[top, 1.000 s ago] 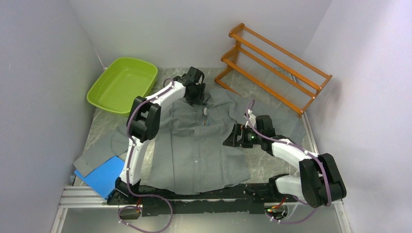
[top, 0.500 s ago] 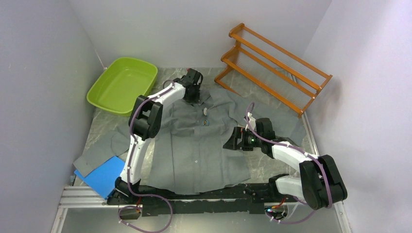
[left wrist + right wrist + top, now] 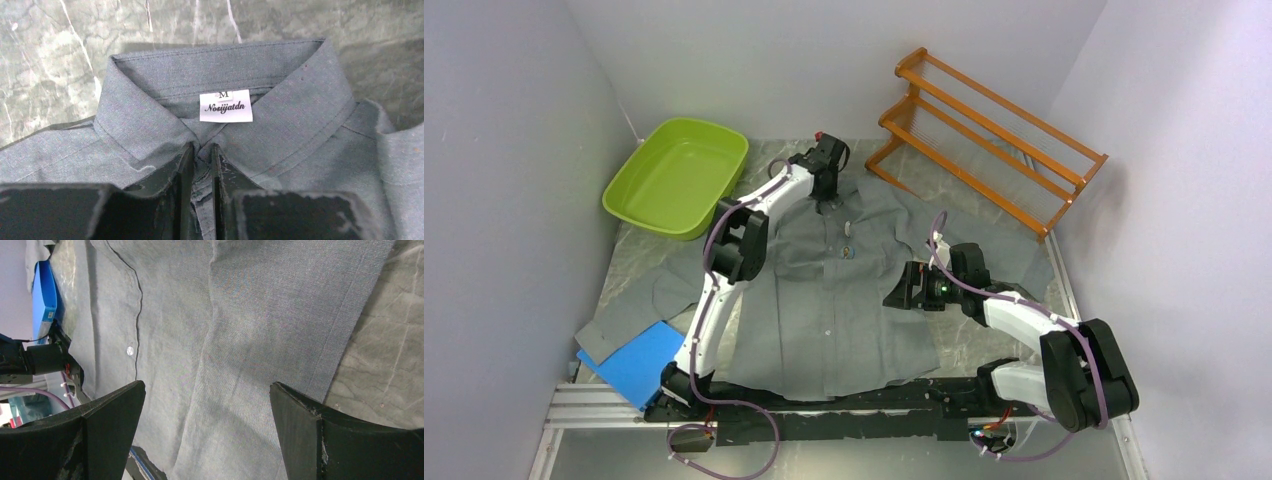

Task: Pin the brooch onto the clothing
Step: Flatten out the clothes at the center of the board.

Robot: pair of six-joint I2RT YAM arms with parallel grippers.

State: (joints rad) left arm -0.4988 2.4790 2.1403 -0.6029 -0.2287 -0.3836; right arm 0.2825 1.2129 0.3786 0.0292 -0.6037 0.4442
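Observation:
The clothing [image 3: 824, 310], a dark-grey collared shirt, lies spread face up on the marble table. Its collar and white size label [image 3: 226, 106] fill the left wrist view. My left gripper [image 3: 828, 203] is down at the neck opening, and its fingers [image 3: 202, 148] are drawn close together, pinching a fold of the front placket just below the collar. A small colourful piece, seemingly the brooch [image 3: 848, 250], rests on the chest beside the button line, with a small white bit above it. My right gripper [image 3: 894, 296] hovers wide open over the shirt's right side [image 3: 240, 315], holding nothing.
A green plastic tub [image 3: 676, 175] sits at the back left. An orange wooden rack [image 3: 984, 125] stands at the back right. A flat blue object [image 3: 634, 362] lies by the shirt's left sleeve near the front rail. Pale walls close in on three sides.
My left gripper has moved back onto the collar opening and its jaws have narrowed onto the fabric. The right arm has hardly moved and stays open.

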